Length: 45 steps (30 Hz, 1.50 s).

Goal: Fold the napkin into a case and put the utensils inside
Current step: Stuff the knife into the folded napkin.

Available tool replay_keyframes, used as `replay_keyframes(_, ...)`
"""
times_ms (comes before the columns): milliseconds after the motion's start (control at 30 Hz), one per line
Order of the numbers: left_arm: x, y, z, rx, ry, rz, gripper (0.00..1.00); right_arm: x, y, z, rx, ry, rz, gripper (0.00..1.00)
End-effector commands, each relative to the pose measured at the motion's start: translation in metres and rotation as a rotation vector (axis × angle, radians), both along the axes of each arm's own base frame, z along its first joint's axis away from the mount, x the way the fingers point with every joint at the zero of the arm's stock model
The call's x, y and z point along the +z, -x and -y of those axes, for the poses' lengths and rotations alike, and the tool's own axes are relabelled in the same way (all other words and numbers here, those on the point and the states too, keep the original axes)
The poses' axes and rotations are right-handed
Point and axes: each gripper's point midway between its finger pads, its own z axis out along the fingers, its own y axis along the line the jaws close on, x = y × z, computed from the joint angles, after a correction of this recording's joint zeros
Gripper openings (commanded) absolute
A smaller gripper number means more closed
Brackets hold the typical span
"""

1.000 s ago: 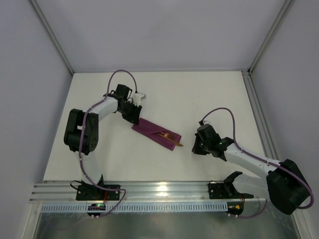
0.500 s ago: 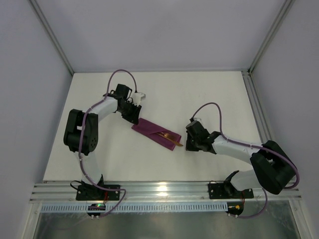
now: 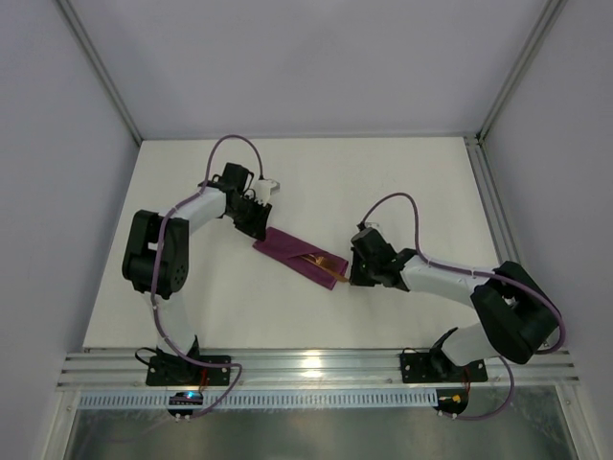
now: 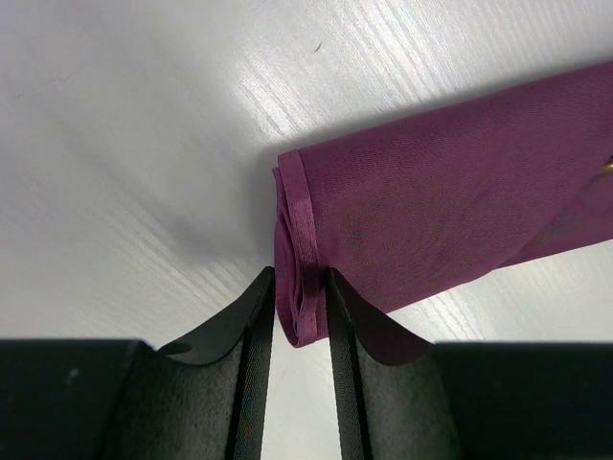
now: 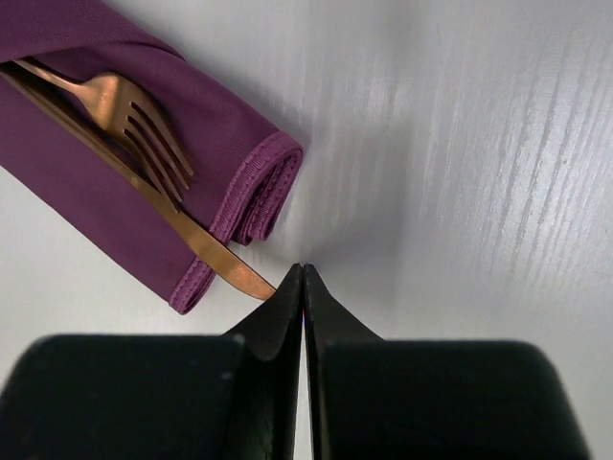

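Observation:
The plum-purple napkin (image 3: 287, 249) lies folded into a narrow case mid-table. Its open end points toward the right arm. A brown fork (image 5: 134, 120) and knife (image 5: 206, 249) rest in the case, and their ends stick out of the cloth (image 5: 230, 134). My left gripper (image 3: 259, 230) sits at the case's far upper-left end. In the left wrist view its fingers (image 4: 254, 316) are part open at the folded hem (image 4: 302, 240). My right gripper (image 3: 351, 278) is shut with nothing in it. Its tip (image 5: 303, 270) rests on the table, and the knife's protruding tip touches its left side.
The white table (image 3: 412, 192) is walled left, right and behind, with metal frame posts at the corners. An aluminium rail (image 3: 306, 369) runs along the near edge where both arm bases are bolted. Purple cables loop above each wrist.
My right arm has swung left across the table, bringing its shut tip from well right of the case up to the knife's tip. The left arm and the case have stayed put.

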Motion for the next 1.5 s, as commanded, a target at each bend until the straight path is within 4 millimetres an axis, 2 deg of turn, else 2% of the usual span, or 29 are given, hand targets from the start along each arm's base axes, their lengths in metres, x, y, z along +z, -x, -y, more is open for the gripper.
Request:
replay_keyframes(0, 0.017, -0.007, 0.002, -0.012, 0.012, 0.067, 0.29, 0.019, -0.018, -0.020, 0.003, -0.056, 0.058, 0.04)
replay_keyframes(233, 0.015, -0.001, 0.003, -0.018, 0.022, 0.055, 0.29, 0.026, -0.018, -0.051, 0.034, -0.207, 0.022, 0.04)
replay_keyframes(433, 0.016, 0.000, 0.003, -0.022, 0.026, 0.057, 0.29, 0.020, -0.022, -0.062, 0.044, -0.232, 0.003, 0.04)
replay_keyframes(600, 0.016, 0.001, 0.003, -0.029, 0.025, 0.058, 0.29, 0.027, -0.031, -0.067, 0.059, -0.219, 0.025, 0.04)
replay_keyframes(733, 0.014, 0.002, 0.001, -0.032, 0.017, 0.060, 0.28, 0.029, -0.028, -0.056, 0.064, -0.163, 0.029, 0.04)
replay_keyframes(800, 0.014, 0.001, 0.001, -0.033, 0.017, 0.061, 0.29, 0.038, -0.029, -0.048, 0.076, -0.122, 0.061, 0.06)
replay_keyframes(833, 0.014, 0.002, 0.001, -0.034, 0.015, 0.062, 0.28, 0.037, -0.033, -0.029, 0.073, -0.027, 0.101, 0.15)
replay_keyframes(867, 0.015, 0.001, 0.001, -0.034, 0.013, 0.068, 0.29, 0.050, -0.034, -0.023, 0.079, -0.003, 0.150, 0.20)
replay_keyframes(933, 0.016, 0.001, -0.001, -0.031, 0.004, 0.074, 0.29, 0.062, -0.033, -0.015, 0.160, 0.073, 0.225, 0.25)
replay_keyframes(967, 0.017, 0.000, -0.002, -0.032, 0.002, 0.080, 0.29, 0.072, -0.035, -0.017, 0.202, 0.080, 0.267, 0.30)
replay_keyframes(1033, 0.022, -0.002, -0.002, -0.033, 0.001, 0.099, 0.29, 0.097, -0.038, -0.036, 0.329, 0.040, 0.354, 0.34)
replay_keyframes(1067, 0.025, -0.004, -0.002, -0.033, 0.000, 0.109, 0.29, 0.103, -0.033, -0.051, 0.458, 0.013, 0.374, 0.34)
replay_keyframes(1133, 0.028, -0.005, -0.003, -0.028, -0.002, 0.118, 0.30, 0.112, -0.037, -0.078, 0.588, -0.012, 0.398, 0.34)
replay_keyframes(1200, 0.028, -0.005, -0.004, -0.025, -0.004, 0.121, 0.29, 0.108, -0.045, -0.102, 0.716, -0.001, 0.412, 0.33)
replay_keyframes(1267, 0.025, -0.004, -0.004, -0.024, -0.008, 0.114, 0.29, 0.103, -0.049, -0.117, 0.782, 0.000, 0.394, 0.32)
replay_keyframes(1300, 0.023, -0.003, -0.006, -0.022, -0.012, 0.109, 0.29, 0.109, -0.054, -0.128, 0.817, -0.021, 0.410, 0.29)
replay_keyframes(1333, 0.022, -0.003, -0.006, -0.022, -0.012, 0.107, 0.29, 0.096, -0.057, -0.134, 0.838, -0.021, 0.391, 0.27)
replay_keyframes(1467, 0.016, -0.001, -0.009, -0.017, -0.011, 0.092, 0.27, 0.081, -0.059, -0.149, 0.896, -0.047, 0.371, 0.24)
